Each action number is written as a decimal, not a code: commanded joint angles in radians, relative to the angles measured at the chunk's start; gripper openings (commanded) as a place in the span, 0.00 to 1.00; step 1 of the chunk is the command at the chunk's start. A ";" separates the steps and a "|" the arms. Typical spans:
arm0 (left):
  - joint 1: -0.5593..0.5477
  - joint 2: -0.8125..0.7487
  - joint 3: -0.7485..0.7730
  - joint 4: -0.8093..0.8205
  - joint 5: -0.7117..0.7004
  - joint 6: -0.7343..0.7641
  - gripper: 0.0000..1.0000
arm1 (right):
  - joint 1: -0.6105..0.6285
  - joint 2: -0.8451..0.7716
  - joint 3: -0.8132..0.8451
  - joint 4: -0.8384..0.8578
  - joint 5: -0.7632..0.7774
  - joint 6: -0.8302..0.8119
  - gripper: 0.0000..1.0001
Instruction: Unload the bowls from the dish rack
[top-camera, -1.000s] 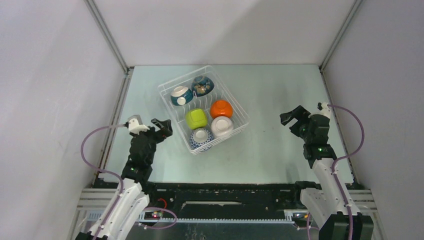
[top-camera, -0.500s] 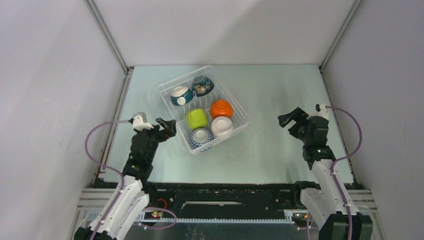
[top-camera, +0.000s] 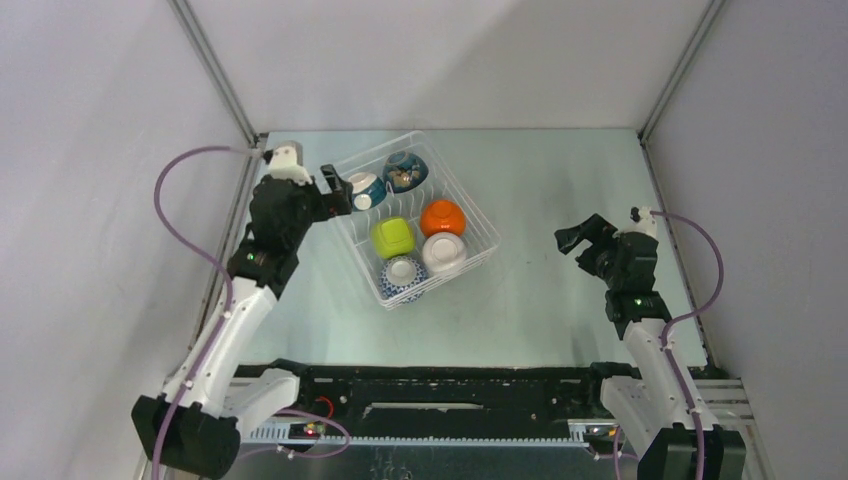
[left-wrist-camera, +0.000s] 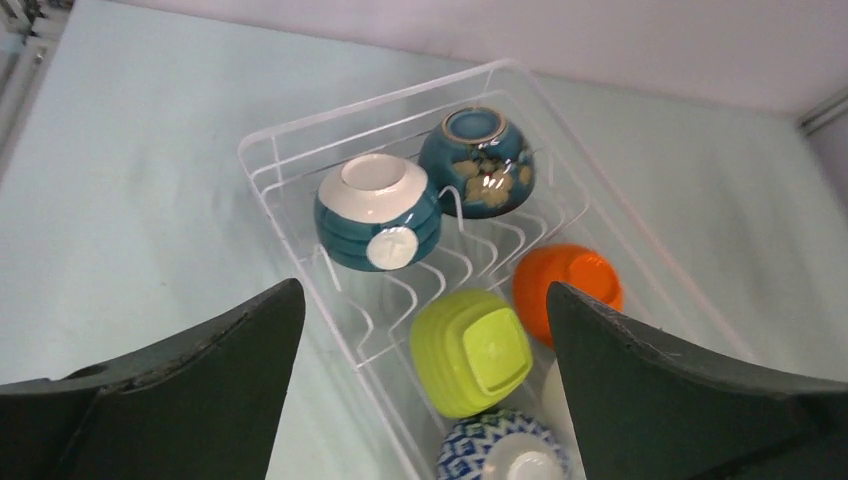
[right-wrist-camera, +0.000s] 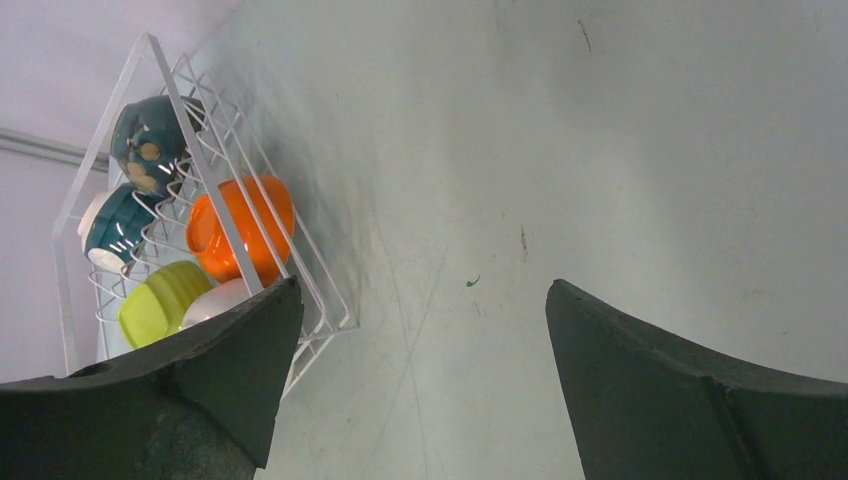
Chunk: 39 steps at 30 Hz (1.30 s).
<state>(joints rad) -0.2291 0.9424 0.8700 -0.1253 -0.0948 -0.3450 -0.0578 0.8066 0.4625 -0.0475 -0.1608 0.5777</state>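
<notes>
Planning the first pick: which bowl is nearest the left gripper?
The teal-and-white bowl, right beside the left gripper; the other five lie farther away.

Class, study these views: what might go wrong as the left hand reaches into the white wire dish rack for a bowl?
1. The open left hand hovers at the rim of the white wire dish rack; a finger may snag a wire and drag the rack.
2. The glossy teal-and-white round bowl sits close beside the dark blue-green patterned bowl; lifting one could knock the other, or it might slip.
</notes>
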 joint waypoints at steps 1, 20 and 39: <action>-0.009 0.106 0.195 -0.252 0.067 0.319 1.00 | -0.004 -0.013 -0.002 0.032 -0.015 -0.017 1.00; -0.243 0.550 0.517 -0.536 -0.380 0.977 1.00 | -0.004 0.010 -0.003 0.038 -0.032 -0.015 1.00; -0.274 0.776 0.585 -0.420 -0.309 1.066 1.00 | -0.004 0.023 -0.003 0.038 -0.037 -0.016 1.00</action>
<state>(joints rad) -0.4999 1.7008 1.4139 -0.6174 -0.4282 0.6765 -0.0578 0.8288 0.4625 -0.0391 -0.1909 0.5774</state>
